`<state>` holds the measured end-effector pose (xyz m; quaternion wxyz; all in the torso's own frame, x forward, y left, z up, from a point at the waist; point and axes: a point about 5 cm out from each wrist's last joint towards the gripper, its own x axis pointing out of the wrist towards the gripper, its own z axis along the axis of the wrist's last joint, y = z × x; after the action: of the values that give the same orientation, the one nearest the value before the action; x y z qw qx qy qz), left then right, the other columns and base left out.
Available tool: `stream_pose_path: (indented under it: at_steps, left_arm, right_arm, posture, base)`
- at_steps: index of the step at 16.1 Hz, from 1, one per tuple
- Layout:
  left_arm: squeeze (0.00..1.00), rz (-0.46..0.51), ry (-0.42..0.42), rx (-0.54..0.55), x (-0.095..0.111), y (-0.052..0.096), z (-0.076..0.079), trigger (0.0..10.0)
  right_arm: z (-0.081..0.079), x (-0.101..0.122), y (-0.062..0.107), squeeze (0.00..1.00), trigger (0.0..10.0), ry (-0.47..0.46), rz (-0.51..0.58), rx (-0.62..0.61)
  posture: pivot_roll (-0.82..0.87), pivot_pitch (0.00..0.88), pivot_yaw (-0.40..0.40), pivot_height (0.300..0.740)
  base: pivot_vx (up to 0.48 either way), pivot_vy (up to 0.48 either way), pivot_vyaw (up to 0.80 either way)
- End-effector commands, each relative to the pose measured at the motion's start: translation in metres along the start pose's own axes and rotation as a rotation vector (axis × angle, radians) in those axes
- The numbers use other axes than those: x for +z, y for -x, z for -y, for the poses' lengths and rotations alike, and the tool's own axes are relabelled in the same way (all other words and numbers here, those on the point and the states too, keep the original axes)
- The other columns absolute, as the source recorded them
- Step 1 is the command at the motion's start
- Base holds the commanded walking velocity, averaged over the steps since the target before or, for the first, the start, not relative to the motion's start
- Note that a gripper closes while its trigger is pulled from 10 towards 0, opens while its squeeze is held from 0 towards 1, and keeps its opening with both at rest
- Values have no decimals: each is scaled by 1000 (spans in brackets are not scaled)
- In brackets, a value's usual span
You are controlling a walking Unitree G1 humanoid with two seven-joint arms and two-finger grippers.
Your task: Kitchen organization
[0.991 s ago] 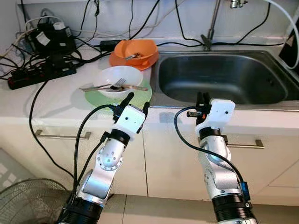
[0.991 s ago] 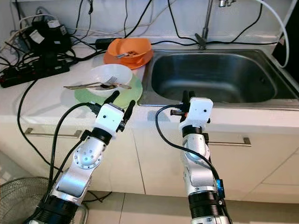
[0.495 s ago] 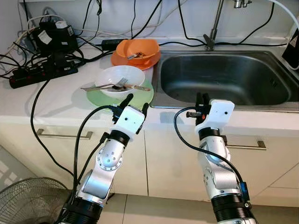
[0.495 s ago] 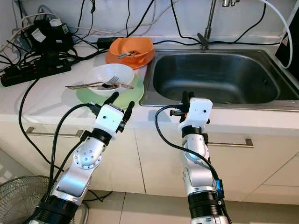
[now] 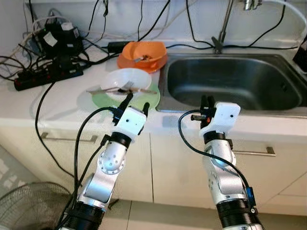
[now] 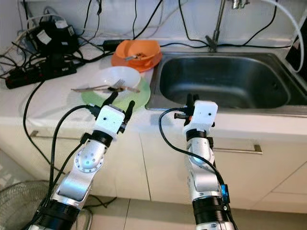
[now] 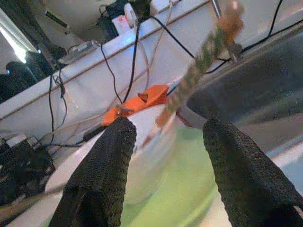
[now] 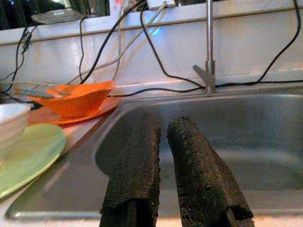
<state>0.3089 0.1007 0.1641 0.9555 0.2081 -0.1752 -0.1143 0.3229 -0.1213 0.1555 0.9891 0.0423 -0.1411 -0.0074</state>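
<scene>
We found no text we could read — no label, brand, number or sign on any surface. The white tags on the black adapters [image 5: 57, 33] at the back of the counter [image 5: 29, 103] were too small and blurred to make out.

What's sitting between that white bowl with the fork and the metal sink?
Between the white bowl and the sink lies the rim of the green plate under the bowl, then a bare strip of counter; the head views show it.
</scene>
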Motion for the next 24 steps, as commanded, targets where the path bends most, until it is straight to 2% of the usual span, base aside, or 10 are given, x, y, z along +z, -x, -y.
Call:
stream_pose_path:
  at_steps: [1, 15, 24]
  left_arm:
    - [0, 27, -12, 20, 6, -4, -4, 10000]
    - [0, 29, -15, 31, 5, -4, -4, 10000]
    - [0, 38, -12, 22, 6, -4, -3, 10000]
  right_arm:
    - [-1, 0, 0, 0, 10000, -3, 3, 2]
    - [-3, -1, 0, 0, 10000, -10, 2, 6]
    - [-4, -1, -1, 0, 10000, -12, 4, 7]
  posture:
    - [59, 47, 71, 740]
    - [58, 48, 72, 740]
    - [60, 47, 70, 740]
  base:
    - [341, 0, 0]
    - [359, 0, 0]
    - [0, 0, 0]
